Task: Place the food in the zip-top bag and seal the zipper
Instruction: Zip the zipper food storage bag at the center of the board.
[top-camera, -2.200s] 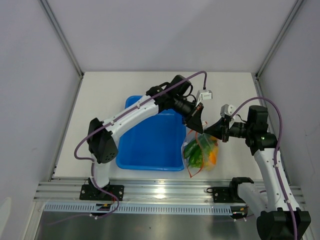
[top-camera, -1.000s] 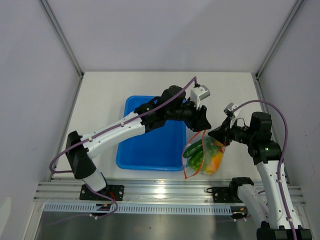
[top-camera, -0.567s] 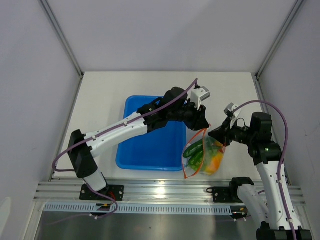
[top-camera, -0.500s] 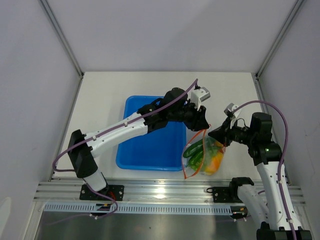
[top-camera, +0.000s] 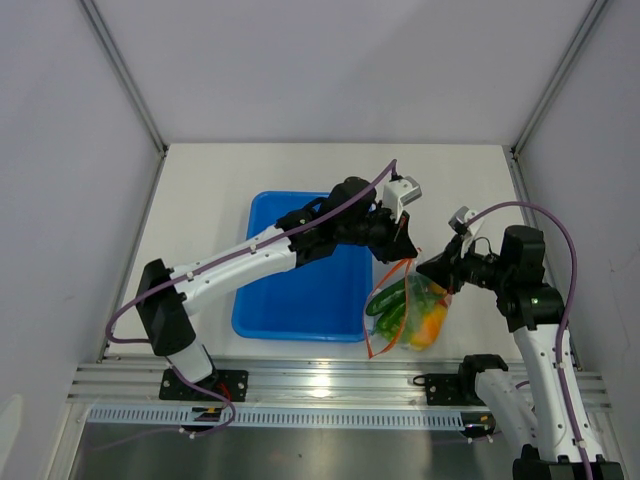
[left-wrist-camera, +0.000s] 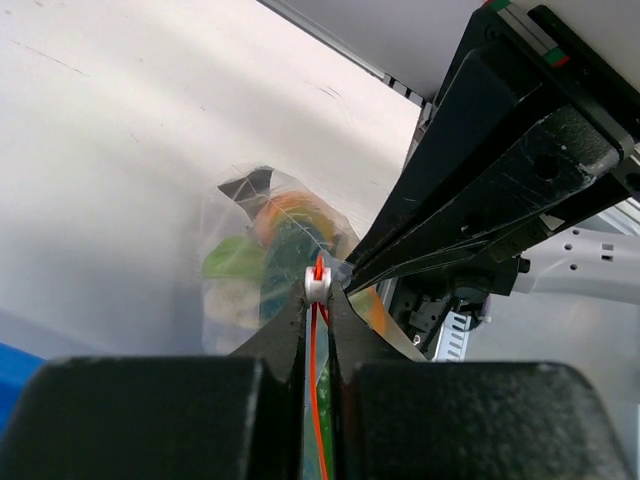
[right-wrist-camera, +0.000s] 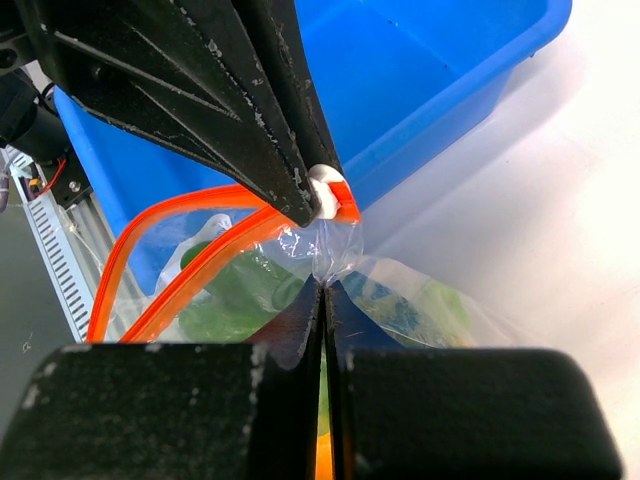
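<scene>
Right gripper (right-wrist-camera: 325, 290) was pinched shut on a corner of the zip-top bag (top-camera: 425, 300), we judged as an anchor. Left gripper (left-wrist-camera: 318, 302) clamped the zipper (right-wrist-camera: 200, 200) to draw it closed. Food (top-camera: 392, 308) lay inside.

The zip-top bag (top-camera: 412, 308) is clear, glossy, crinkled plastic, the blue tray (top-camera: 300, 290) smooth shiny plastic, and the table (top-camera: 210, 200) matt white.

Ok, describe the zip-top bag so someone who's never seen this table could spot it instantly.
Find the big blue tray; just off its right edge, pinched by the left gripper and right gripper, is the zip-top bag. Unlike the opaque tray, it is see-through, holds green and orange food, and has a thin orange-red zipper along its mouth.
</scene>
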